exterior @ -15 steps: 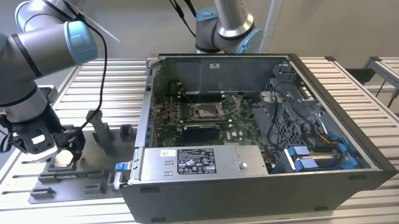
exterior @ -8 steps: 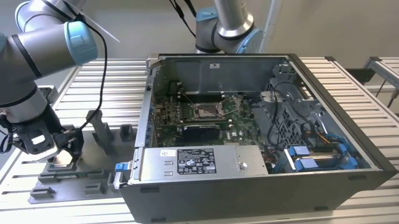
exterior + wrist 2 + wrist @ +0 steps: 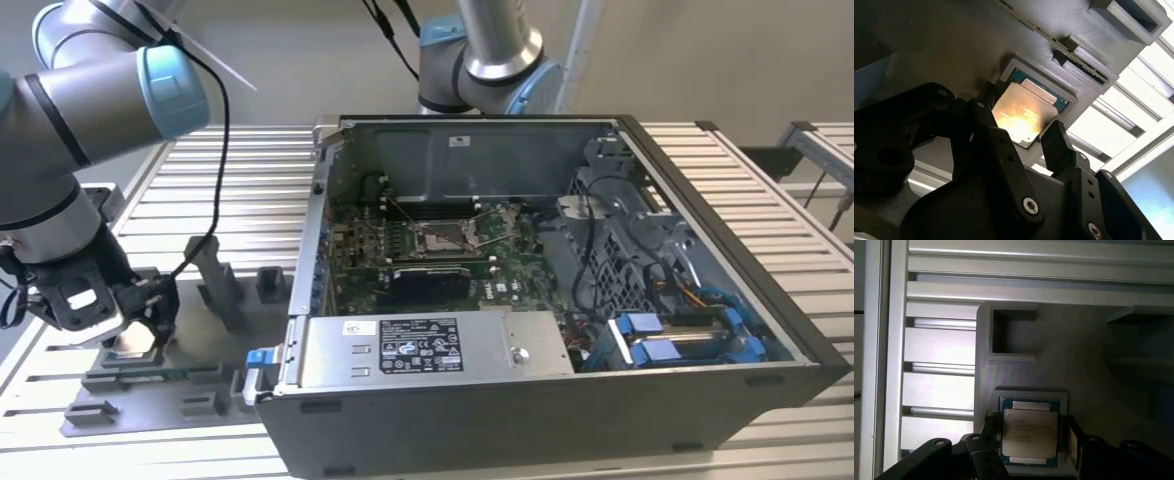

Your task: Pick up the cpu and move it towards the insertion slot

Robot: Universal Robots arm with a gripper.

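Nothing here can actually be read. In the exterior view, a label (image 3: 419, 346) sits on the silver power supply (image 3: 527, 335), packed with dark print and small marks, all too fine to make out. A small white sticker (image 3: 461, 140) on the far inner wall of the computer case (image 3: 534, 420) is just a pale patch. In the first wrist view, the cpu (image 3: 1030, 432) carries faint rows of print on its metal top, but they're illegible.

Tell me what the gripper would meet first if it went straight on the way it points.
Most likely the cpu, lying in the grey fixture directly ahead of the gripper; how close is unclear.
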